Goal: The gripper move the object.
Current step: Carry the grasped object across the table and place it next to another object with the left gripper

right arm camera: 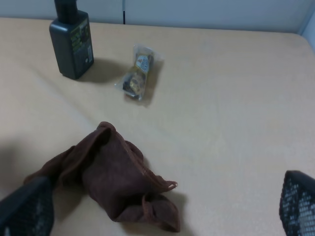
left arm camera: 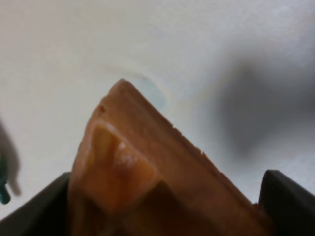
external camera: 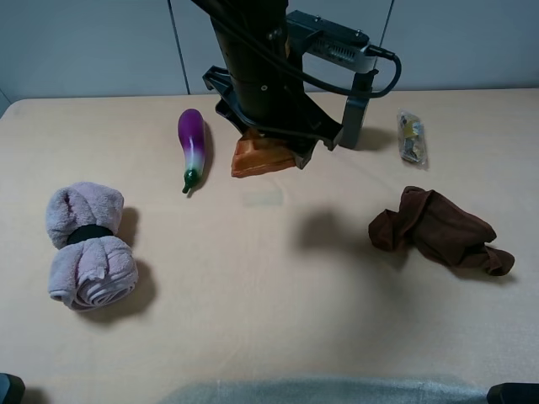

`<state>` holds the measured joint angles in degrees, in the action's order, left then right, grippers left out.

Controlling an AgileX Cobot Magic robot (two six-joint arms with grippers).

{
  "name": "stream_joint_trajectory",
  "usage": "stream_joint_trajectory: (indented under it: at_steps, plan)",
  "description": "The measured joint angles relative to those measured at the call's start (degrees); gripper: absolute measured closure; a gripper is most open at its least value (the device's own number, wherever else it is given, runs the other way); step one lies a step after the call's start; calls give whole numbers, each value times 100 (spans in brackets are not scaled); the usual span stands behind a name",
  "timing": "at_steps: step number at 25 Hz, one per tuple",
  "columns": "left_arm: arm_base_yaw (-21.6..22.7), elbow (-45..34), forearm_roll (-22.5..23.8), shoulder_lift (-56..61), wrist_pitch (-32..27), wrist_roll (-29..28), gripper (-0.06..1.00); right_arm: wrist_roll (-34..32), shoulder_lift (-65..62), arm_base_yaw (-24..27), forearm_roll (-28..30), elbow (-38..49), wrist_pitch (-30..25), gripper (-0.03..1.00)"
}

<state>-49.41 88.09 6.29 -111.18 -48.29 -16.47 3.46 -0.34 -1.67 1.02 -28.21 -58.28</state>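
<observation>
At the table's (external camera: pixel 269 328) far middle, my left tool (left arm camera: pixel 165 211) clamps the orange wedge (external camera: pixel 257 158): seemingly light, stiff; thick end held.

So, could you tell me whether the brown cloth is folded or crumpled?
Crumpled: the brown cloth lies in a loose, bunched heap, with no neat folds.

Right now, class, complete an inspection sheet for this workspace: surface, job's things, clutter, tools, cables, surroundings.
Surface: beige table, no spills seen.
Job's things: orange wedge, gripped by the left tool.
Clutter: eggplant, rolled pink towel, brown cloth, snack packet, dark bottle.
Tools: left tool shut on the wedge; right tool open, holding nothing.
Cables: black cable looped beside the left arm.
Surroundings: grey panelled wall behind the table.
</observation>
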Motion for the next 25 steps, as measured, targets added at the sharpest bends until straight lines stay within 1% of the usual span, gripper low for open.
stream_joint_trajectory:
  at_steps: [13,25]
  plan:
    - [-564,0,0,0,411,-305,23,0,0,0,0,0,0,28]
    - [-916,0,19,-37,806,-485,23,0,0,0,0,0,-5,28]
